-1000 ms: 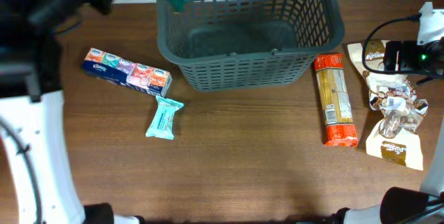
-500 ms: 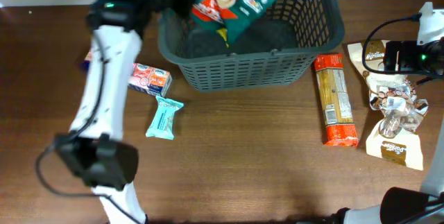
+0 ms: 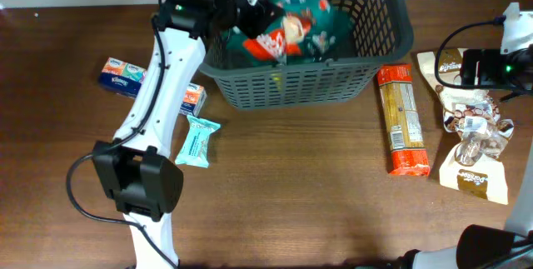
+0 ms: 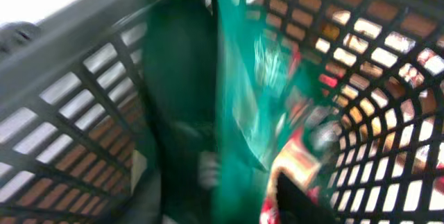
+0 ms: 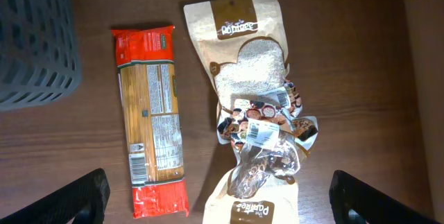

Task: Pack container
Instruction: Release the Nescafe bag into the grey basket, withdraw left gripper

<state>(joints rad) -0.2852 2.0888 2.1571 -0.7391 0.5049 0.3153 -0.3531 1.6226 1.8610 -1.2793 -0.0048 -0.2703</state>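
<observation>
From overhead we look straight down on the table (image 3: 291,211), with the container (image 3: 333,86) at 12 o'clock. Our left wrist view sits very close inside it, blurred, facing its lattice and a green packet (image 4: 243,99). Our right wrist view looks down from higher on a pasta packet (image 5: 151,120), which overhead shows at 3 o'clock.

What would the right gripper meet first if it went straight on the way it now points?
Most likely the clear bag of wrapped sweets, lying over the brown pouches, straight ahead of the right gripper between its open fingers; depth is hard to judge.
</observation>
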